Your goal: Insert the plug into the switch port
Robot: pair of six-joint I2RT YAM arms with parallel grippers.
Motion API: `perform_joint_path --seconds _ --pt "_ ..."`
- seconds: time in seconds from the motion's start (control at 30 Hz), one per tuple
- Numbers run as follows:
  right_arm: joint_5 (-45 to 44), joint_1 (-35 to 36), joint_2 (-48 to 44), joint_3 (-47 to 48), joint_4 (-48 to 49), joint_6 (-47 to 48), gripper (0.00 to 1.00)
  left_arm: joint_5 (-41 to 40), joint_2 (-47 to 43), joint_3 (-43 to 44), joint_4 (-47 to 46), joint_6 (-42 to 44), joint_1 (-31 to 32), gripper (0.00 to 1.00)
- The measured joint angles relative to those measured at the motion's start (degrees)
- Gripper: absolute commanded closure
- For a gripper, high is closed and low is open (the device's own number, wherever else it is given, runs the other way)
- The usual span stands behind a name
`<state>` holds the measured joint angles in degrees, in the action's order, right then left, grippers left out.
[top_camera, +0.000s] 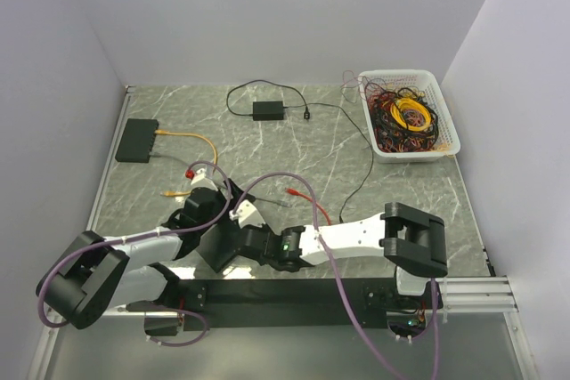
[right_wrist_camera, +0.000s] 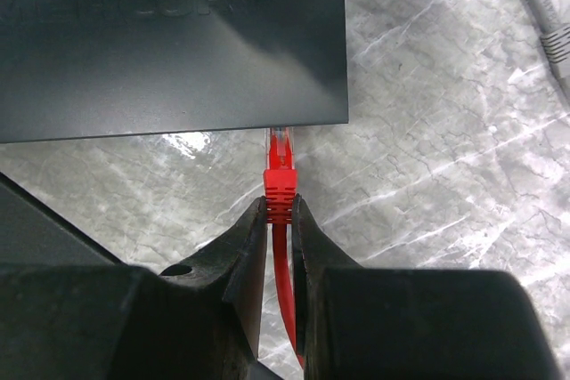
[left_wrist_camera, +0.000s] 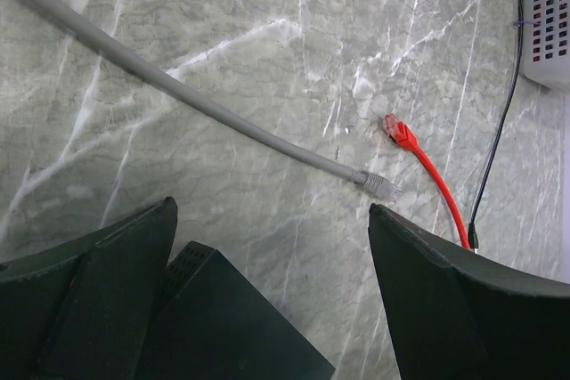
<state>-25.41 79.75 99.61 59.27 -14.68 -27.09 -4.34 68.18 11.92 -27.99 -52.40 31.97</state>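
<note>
**Overhead and wrist views of the two arms over the marble worktop (top_camera: 267, 157).** The right claw (right_wrist_camera: 279, 206) was closed narrowly on the red plug (right_wrist_camera: 280, 180). The plug was gripped at its boot, with the red cable (right_wrist_camera: 283, 282) trailing back between the fingers. It was held in line with the near edge of the black switch (right_wrist_camera: 169, 42), and its clear tip met that edge. Whether the tip was seated in a port could not be told, since the port face was hidden beneath the housing. In the overhead view the switch was seen near the front of the worktop, between the wrists of the two arms. The left claw (left_wrist_camera: 272, 211) was spread wide and held nothing, its fingers (left_wrist_camera: 98, 291) standing over marble. Ahead of it a grey cable (left_wrist_camera: 178, 86) ended in a grey plug (left_wrist_camera: 378, 186). Just beside that plug a loose red connector (left_wrist_camera: 396, 131) lay flat on the worktop, apart from both claws. A black lead (left_wrist_camera: 503, 131) was seen along the right of the left-wrist view, near the white basket (top_camera: 417, 154) of tangled cables at the far right corner. At the far left a second black box (top_camera: 136, 140) was seen with a yellow cable (top_camera: 187, 137) attached. A black power adapter (top_camera: 267, 110) lay near the back wall.
</note>
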Motion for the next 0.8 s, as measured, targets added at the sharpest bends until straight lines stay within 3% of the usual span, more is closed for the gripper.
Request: perform_joint_path --seconds 0.8 --pt "-3.1 0.8 1.8 -3.3 5.9 -1.2 1.0 1.1 7.2 2.2 -6.2 0.5 0.1 0.03"
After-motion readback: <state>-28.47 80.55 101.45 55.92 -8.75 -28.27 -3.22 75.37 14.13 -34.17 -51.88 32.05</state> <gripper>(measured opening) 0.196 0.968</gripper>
